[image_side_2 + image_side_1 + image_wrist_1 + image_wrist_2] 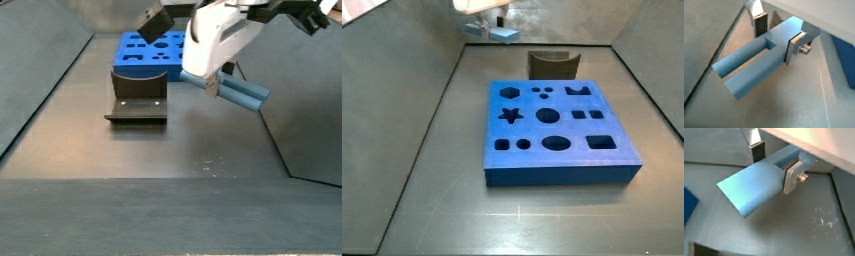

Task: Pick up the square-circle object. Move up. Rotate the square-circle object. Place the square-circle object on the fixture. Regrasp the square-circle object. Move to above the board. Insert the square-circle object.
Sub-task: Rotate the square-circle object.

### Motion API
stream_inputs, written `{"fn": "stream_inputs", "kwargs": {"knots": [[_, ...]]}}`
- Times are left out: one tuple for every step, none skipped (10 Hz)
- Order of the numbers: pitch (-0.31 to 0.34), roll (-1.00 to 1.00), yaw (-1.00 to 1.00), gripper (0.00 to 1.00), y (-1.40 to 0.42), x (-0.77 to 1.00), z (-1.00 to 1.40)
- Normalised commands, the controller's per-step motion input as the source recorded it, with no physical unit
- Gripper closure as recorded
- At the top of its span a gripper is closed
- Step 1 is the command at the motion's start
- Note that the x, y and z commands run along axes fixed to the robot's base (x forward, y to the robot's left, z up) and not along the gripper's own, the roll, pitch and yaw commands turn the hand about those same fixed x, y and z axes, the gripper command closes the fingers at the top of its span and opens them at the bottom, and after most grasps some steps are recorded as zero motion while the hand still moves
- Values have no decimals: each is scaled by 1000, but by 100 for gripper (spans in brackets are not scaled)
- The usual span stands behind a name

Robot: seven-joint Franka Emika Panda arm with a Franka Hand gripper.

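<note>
Pincer (777,37) holds for you the square-circle object (754,62) between its fingers, high in the air, beyond the fixture (552,65) and the board (556,130).

- Gripper (211,82) raised above the floor (436,200), clear of it, with the square-circle object (242,94) clamped between the fingers (794,49) and jutting out sideways.
- In both wrist views, fingers pressed against opposite sides of the square-circle object (757,188), near the middle; a part reaching out past them on each side.
- In a side view, gripper (492,25) and square-circle object (504,32) at the far end of the floor, behind and left of the fixture (552,65).
- Fixture standing on the floor just behind the board (556,135).
- Board lying flat on the floor, nearer the camera than the fixture.
- In a side view, fixture (138,98) in front of the board (147,55), gripper to their right.
</note>
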Motion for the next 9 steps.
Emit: {"fn": "stream_inputs", "kwargs": {"knots": [[-5,-2,-1000,100,14,13,-3],[-6,-2,-1000,100,14,13,-3],[-6,-2,-1000,100,14,13,-3],[-7,-2,-1000,100,14,13,-3],[-8,-2,-1000,100,14,13,-3],[-8,-3,-1000,100,14,13,-3],[-10,-3,-1000,100,14,13,-3],[-11,-4,-1000,100,15,12,-3],[-13,-4,-1000,100,15,12,-3]]}}
